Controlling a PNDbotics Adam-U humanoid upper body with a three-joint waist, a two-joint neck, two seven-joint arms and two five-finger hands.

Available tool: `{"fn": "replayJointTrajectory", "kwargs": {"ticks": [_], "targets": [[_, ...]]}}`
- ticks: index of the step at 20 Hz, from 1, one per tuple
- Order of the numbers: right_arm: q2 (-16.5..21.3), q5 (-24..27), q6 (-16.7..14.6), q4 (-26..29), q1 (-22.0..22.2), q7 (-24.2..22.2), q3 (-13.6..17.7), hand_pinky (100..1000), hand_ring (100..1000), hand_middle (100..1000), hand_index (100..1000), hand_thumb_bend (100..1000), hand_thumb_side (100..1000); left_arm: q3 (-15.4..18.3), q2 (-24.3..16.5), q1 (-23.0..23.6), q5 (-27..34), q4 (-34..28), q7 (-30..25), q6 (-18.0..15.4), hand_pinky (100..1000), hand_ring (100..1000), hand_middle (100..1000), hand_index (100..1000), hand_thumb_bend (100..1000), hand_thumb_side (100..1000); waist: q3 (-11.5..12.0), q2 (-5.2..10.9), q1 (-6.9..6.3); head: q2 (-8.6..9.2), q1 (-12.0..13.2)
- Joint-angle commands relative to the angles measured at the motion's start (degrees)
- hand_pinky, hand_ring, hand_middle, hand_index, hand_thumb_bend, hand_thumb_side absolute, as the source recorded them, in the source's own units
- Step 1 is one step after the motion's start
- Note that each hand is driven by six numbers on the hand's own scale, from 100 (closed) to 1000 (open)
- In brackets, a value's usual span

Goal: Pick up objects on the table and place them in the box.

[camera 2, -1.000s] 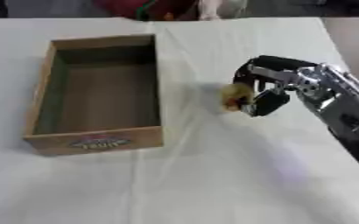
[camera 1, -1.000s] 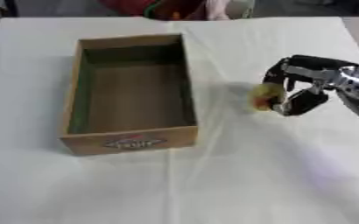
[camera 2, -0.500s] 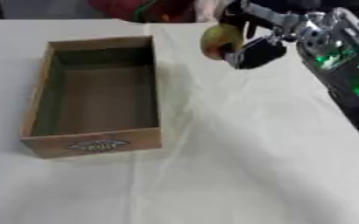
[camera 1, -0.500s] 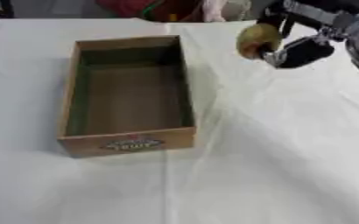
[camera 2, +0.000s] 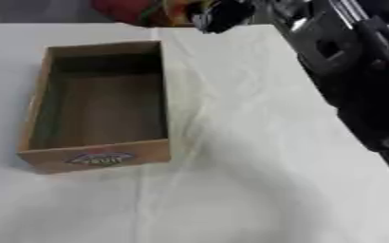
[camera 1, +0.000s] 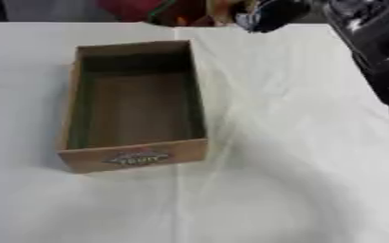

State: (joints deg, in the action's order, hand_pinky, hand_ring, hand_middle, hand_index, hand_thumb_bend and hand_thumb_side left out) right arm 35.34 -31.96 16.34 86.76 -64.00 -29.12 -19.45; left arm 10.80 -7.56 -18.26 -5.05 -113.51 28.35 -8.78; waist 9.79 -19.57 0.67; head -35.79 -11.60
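So, right arm comes in from the upper right of the frame, black with silver joints, and the right hand point(camera 1: 273, 14) sits at the top edge, just past the far right corner of the box. It's a blurred dark lump up there; can't tell whether the fingers are curled or spread, or whether anything is in them. A small yellowish bit shows just left of the hand at the top edge, too blurred to say what it is.

Open rectangular brown cardboard box point(camera 1: 133, 156) sits left of centre on the white cloth-covered table point(camera 1: 289, 166), long axis running away from the camera, a printed oval label on its near short wall. Inside looks bare: only the brown floor and shaded walls visible.

Cloth shows a fold line running from the top centre down past the box's right side. Left hand doesn't show in either view.
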Motion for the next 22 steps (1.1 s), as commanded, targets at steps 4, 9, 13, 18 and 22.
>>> {"fn": "replayJointTrajectory", "kwargs": {"ticks": [4,9,13,18,22], "targets": [[-7.28,-6.26,-1.77,-7.55,-5.01,1.67,0.43,573,582,514,662,100,100,-0.45,-0.96,-0.82,0.50,-1.08,-0.65,-0.17,379,396,485,665,100,850,0.76,0.83,0.04,-0.02,-1.17],[-12.75,-10.34,-3.00,-13.34,-4.89,5.64,0.54,580,575,510,663,100,195,-0.68,-0.90,-1.29,0.82,-1.08,-0.87,-0.31,379,396,486,665,100,850,1.28,0.45,0.00,0.82,-1.58],[-16.62,-13.42,-3.54,-17.91,-3.56,10.46,0.88,577,574,505,657,100,183,-0.83,-1.04,-1.82,1.07,-1.08,-1.12,-0.65,378,397,486,665,100,849,1.75,0.30,-0.15,1.04,-1.79],[-19.92,-17.08,-4.85,-23.24,-1.59,14.00,1.24,578,584,508,659,100,192,-0.91,-0.75,-2.11,1.35,-1.08,-1.25,-0.63,378,398,487,664,100,852,1.94,0.32,-0.15,0.91,-2.31],[-20.66,-19.49,-7.14,-26.43,-0.61,14.15,1.14,591,609,522,670,100,213,-1.00,-0.56,-2.35,1.91,-1.08,-1.41,-0.46,379,399,487,664,100,853,1.96,0.36,-0.05,0.77,-2.34]]}}
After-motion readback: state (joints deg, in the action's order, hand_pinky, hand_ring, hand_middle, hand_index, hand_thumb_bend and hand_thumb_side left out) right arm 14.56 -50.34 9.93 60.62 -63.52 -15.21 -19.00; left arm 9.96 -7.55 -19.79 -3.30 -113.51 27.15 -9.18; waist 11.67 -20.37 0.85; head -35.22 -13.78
